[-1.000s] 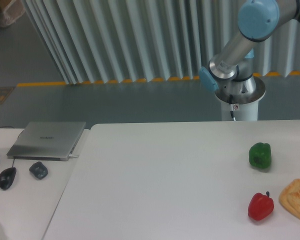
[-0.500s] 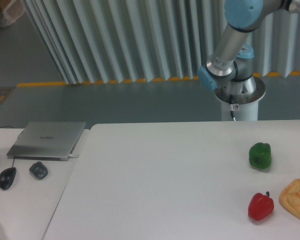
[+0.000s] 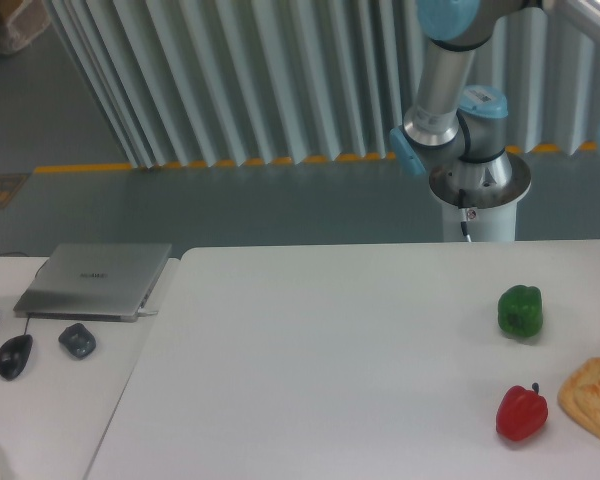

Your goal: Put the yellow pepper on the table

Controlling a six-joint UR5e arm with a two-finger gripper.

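Grey floor with a yellow stripe, pleated pale curtain behind. White table (image 3: 330, 360) across the foreground, adjoining desk (image 3: 40, 400) at left. Arm (image 3: 442, 90) on its pedestal behind the table's far edge, upper link now closer to upright than a second ago, top elbow joint shifted left and partly cut off by the upper frame edge; a pale blue joint newly showing at the right edge. Gripper out of frame, jaw state impossible to tell. Yellow pepper nowhere in view. Closed laptop (image 3: 95, 280) on the desk, unmoved. Pastry (image 3: 595, 400) at the right edge of the table, unchanged. Green pepper (image 3: 521, 310) right of centre, red pepper (image 3: 521, 411) nearer the front, just beside the pastry; both as before. Mouse (image 3: 15, 355) and small dark object (image 3: 77, 340) below the laptop.
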